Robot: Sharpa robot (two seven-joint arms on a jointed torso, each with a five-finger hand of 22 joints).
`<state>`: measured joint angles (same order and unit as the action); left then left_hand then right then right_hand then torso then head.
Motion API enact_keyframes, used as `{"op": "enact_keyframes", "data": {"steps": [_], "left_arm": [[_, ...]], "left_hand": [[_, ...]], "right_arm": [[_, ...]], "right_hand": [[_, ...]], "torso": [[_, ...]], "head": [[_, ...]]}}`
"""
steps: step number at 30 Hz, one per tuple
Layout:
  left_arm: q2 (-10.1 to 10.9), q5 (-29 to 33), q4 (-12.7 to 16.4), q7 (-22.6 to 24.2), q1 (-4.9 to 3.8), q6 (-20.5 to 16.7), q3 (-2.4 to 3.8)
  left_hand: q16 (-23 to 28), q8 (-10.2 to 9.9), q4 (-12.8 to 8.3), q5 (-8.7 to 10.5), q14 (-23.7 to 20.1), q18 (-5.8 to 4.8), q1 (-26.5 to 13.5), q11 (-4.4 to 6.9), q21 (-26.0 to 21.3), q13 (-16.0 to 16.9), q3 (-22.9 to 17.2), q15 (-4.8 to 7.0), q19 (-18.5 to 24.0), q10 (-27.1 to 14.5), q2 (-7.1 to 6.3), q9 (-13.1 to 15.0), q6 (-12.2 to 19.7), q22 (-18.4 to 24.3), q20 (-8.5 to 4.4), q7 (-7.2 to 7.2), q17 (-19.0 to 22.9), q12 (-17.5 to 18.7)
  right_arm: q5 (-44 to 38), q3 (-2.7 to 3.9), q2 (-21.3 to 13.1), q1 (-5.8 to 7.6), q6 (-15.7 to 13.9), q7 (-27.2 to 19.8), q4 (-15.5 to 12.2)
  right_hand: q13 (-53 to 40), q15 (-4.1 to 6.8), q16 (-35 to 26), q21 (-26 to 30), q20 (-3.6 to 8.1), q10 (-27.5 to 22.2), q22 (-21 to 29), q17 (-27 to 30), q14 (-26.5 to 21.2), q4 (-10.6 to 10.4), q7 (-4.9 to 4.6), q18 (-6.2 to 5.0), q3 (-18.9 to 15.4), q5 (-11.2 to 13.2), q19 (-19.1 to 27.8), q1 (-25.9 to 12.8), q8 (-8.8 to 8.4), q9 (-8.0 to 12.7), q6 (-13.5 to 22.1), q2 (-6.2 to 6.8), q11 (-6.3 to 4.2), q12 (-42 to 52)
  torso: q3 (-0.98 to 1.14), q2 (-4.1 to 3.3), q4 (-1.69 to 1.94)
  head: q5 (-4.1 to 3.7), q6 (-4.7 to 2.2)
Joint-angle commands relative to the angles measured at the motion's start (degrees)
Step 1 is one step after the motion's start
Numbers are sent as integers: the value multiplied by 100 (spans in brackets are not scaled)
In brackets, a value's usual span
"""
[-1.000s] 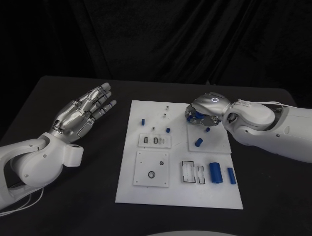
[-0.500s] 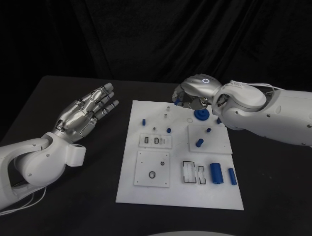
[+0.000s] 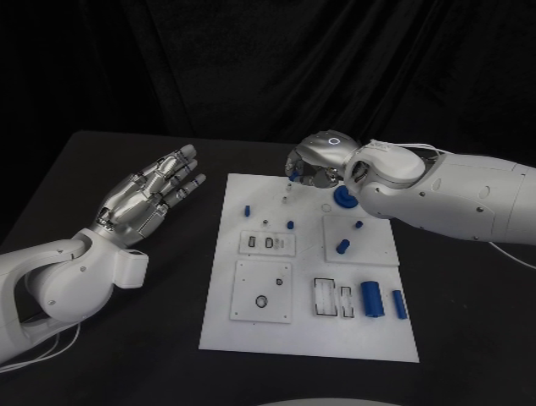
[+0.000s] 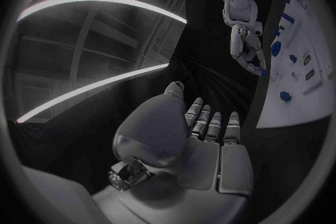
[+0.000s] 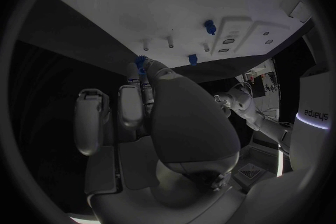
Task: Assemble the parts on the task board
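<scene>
Blue gear (image 5: 140, 60), pinched by right robot hand (image 3: 314, 162), has moved farther back.

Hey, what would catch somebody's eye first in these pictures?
Probably the right hand, poised over the far edge of the white task board and pinching a small blue part at its fingertips. Next, the left hand, open with fingers spread, held above the black table left of the board.

black table (image 3: 122, 338) — matte, spans the near and middle scene | black draped curtain (image 3: 268, 68) — folds, behind the far edge
</scene>
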<state>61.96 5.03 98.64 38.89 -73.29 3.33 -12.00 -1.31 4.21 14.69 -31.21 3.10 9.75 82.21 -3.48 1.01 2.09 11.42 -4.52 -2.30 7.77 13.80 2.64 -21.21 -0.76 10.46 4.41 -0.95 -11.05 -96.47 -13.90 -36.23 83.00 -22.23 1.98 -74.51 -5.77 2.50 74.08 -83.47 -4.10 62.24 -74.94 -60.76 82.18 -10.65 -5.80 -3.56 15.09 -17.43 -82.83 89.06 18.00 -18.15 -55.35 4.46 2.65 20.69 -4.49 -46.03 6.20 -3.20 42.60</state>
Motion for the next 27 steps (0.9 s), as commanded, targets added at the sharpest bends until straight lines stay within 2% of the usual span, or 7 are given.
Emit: {"op": "enact_keyframes", "data": {"steps": [1, 4, 8, 18, 23, 24, 27], "left_arm": [[-27, -13, 9, 572, -14, 81, 3], [-51, -13, -4, 568, -14, 88, 3], [-69, -13, -17, 549, -14, 103, 3], [-93, -13, -49, 524, -14, 118, 3], [-119, -13, -65, 506, -14, 139, 3], [-124, -13, -67, 505, -14, 145, 3], [-132, -13, -74, 503, -14, 154, 3]], "left_hand": [[-30, -7, -54, -53, 32, 44, 75, -40, 27, 6, -6, -31, 16, 30, 1, 6, -21, -7, 52, 10, -4, -30], [-35, -4, -56, -56, 43, 44, 77, -42, 30, 8, -8, -32, 11, 38, 2, 7, -32, -9, 53, 12, -7, -40], [-35, -4, -57, -57, 43, 44, 78, -43, 30, 8, -8, -32, 10, 38, 3, 8, -33, -9, 54, 12, -7, -40], [-39, -3, -63, -67, 50, 44, 84, -51, 32, 7, -13, -39, 7, 38, 6, 8, -33, -10, 60, 19, -9, -37], [-40, -4, -66, -70, 53, 44, 87, -55, 33, 7, -16, -43, 5, 39, 7, 8, -31, -11, 63, 23, -10, -39], [-41, -4, -70, -72, 55, 43, 90, -61, 34, 7, -17, -49, 4, 38, 7, 8, -32, -11, 68, 29, -10, -36], [-41, -4, -70, -72, 55, 43, 90, -61, 34, 7, -17, -49, 4, 38, 7, 8, -32, -11, 68, 29, -10, -36]], "right_arm": [[-85, 10, 26, -26, 54, -59, 45], [-90, 12, 48, -40, 58, -56, 69], [-92, 14, 53, -48, 69, -44, 78], [-93, 16, 86, -55, 168, -15, 107], [-93, 15, 108, -64, 241, -15, 133], [-93, 15, 115, -68, 255, -16, 144], [-93, 15, 145, -83, 288, -18, 188]], "right_hand": [[6, -24, 29, -27, 2, 19, -659, -8, 30, 35, -13, 106, 11, -19, -22, -34, -37, 3, 31, 16, 8, -48], [10, -22, 29, -29, 1, 16, -662, -9, 30, 37, -13, 107, 14, -20, -24, -35, -51, 2, 41, 18, 10, -66], [15, -24, 30, -25, 0, 13, -660, -13, 30, 37, -17, 105, 18, -19, -21, -40, -72, 0, 58, 21, 14, -92], [23, -25, 28, -21, -3, 6, -660, -14, 26, 30, -20, 104, 23, 5, -18, -60, -111, -5, 87, 24, 23, -140], [25, -22, 23, -18, -3, 10, -660, -11, 22, 29, -20, 103, 27, 26, -16, -68, -136, -7, 106, 23, 24, -164], [29, -22, -2, 8, -3, 1, -629, 29, 6, 27, -21, 94, 33, 40, 12, -75, -156, -10, 119, 18, 28, -192], [30, -20, -4, 7, -3, 0, -633, 30, 2, 28, -19, 94, 36, 47, 11, -75, -168, -11, 128, 18, 28, -205]], "torso": [[6, -4, -7], [10, -7, 8], [8, -4, 4], [2, 8, -28], [9, 4, -24], [11, 3, -9], [12, 5, -2]], "head": [[0, 6], [-25, 0], [-20, 7], [19, 29], [9, 46], [-3, 57], [-18, 64]]}}
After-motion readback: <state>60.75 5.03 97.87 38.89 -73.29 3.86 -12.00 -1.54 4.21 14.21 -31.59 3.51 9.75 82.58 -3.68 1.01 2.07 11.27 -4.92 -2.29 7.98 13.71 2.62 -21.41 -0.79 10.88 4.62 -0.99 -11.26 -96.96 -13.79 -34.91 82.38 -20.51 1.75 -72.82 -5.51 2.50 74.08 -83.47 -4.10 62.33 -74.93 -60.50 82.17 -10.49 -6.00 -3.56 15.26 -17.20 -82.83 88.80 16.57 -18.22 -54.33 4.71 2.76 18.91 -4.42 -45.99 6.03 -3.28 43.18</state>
